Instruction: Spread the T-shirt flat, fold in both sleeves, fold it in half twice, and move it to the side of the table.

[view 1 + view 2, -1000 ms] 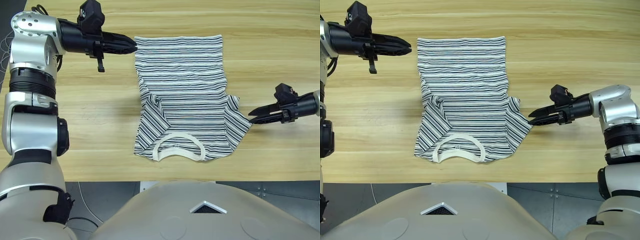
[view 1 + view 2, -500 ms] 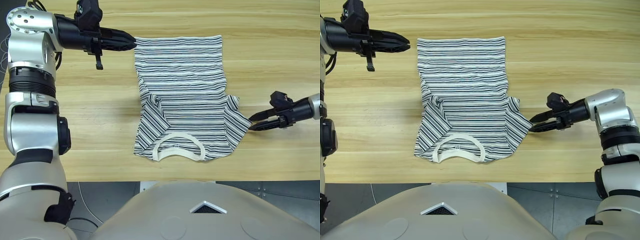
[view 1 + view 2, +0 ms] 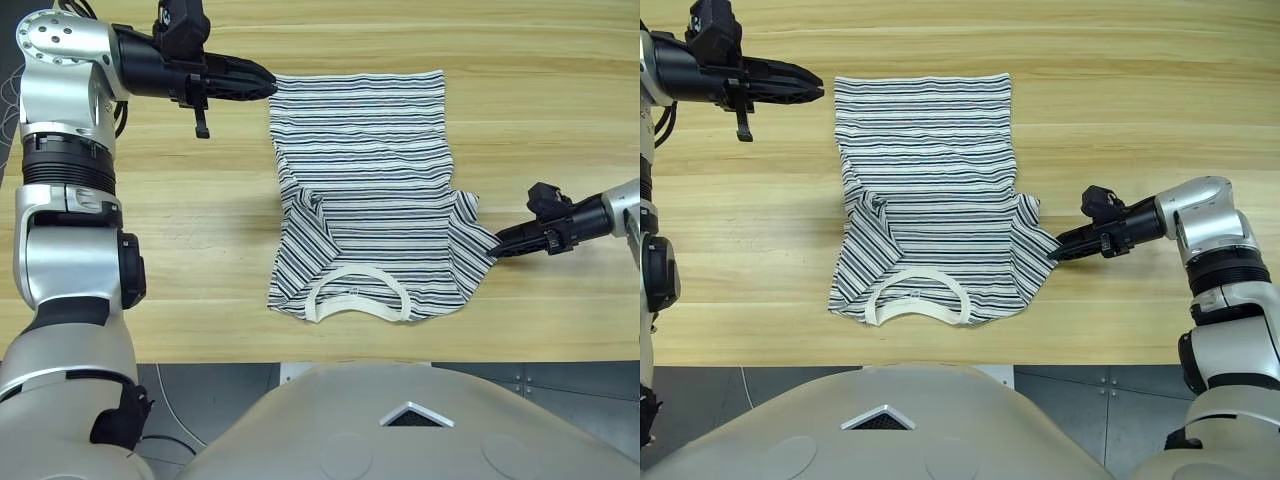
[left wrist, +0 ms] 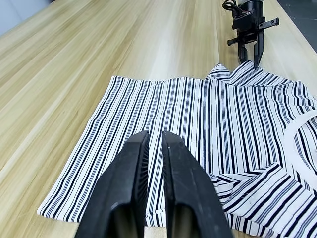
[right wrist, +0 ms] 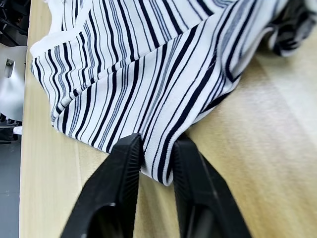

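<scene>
Clamping the T-shirt (image 3: pixel 360 180) sleeve is the right pincer (image 3: pixel 499 250); the left pincer (image 3: pixel 269 85), narrow, points at the hem.

Bright, even light falls from above on the pale table (image 3: pixel 540 120), and the wood is lit alike from the left claw (image 3: pixel 265 80) across to the right claw (image 3: pixel 497 250). Ahead of the left claw, past the far edge of the T-shirt (image 3: pixel 365 180), the planks carry a broad whitish sheen. The cloth's white stripes show bright. Just beside the right claw a narrow, soft shadow runs under the sleeve's hem, deepening to a dark pocket farther along the fold.
</scene>
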`<act>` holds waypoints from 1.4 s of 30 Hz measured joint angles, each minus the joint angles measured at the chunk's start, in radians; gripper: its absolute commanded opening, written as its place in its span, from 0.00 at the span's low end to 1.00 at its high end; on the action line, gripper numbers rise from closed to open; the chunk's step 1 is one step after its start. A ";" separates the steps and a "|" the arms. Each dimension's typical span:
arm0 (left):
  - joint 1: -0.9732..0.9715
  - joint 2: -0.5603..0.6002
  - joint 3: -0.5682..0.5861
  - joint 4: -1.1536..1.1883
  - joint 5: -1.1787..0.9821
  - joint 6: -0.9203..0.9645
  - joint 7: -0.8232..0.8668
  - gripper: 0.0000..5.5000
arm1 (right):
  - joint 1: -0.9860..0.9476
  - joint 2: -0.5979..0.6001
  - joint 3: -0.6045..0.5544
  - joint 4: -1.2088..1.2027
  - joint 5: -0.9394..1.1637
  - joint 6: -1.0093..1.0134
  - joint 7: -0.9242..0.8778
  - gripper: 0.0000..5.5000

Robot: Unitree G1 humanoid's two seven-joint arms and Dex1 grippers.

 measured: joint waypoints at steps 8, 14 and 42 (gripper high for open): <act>0.000 0.000 0.002 -0.001 0.009 0.000 -0.003 0.09 | 0.005 -0.002 0.006 -0.004 -0.001 -0.001 0.000 0.03; 0.000 -0.007 0.002 0.004 0.017 -0.005 -0.005 0.09 | 0.002 -0.014 -0.068 -0.099 -0.030 -0.029 -0.001 0.03; 0.000 -0.033 0.003 0.027 0.039 -0.040 -0.029 0.09 | -0.099 -0.007 0.006 -0.644 -0.147 0.107 -0.003 0.03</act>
